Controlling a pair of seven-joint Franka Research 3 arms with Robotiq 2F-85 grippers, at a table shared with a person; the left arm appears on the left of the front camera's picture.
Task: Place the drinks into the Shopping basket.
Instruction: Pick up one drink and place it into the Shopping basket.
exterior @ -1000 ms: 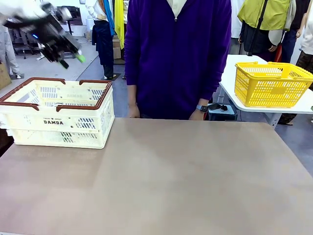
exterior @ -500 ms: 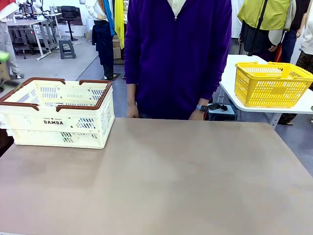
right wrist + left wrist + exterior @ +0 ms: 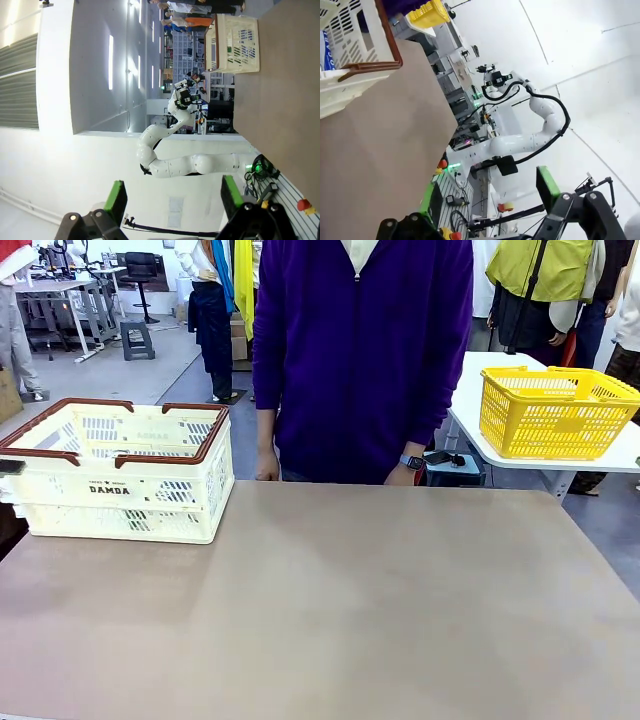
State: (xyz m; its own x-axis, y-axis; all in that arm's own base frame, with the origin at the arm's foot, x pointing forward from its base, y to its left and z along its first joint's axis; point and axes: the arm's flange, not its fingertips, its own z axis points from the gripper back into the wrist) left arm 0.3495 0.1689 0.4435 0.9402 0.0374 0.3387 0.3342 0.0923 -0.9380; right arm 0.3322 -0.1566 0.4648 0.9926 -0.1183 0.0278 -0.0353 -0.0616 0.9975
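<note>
The cream-white Shopping basket [image 3: 120, 475] with a dark brown rim stands at the table's far left. It also lies at the upper left of the left wrist view, Shopping basket [image 3: 350, 30], where something blue with white print [image 3: 326, 50] shows inside it; I cannot tell whether that is a drink. My left gripper [image 3: 487, 200] is open and empty, raised off to the side of the table. My right gripper [image 3: 173, 200] is open too, holding nothing, far from the Shopping basket [image 3: 235, 42].
A person in a purple top [image 3: 360, 350] stands at the table's far edge, hands hanging by the edge. A yellow mesh basket [image 3: 555, 410] sits on a separate white table at the right. The brown table top [image 3: 330, 610] is bare.
The left arm, which hung above the basket a second ago, has swung away to the left and left the front view. The basket and the person have stayed put.
</note>
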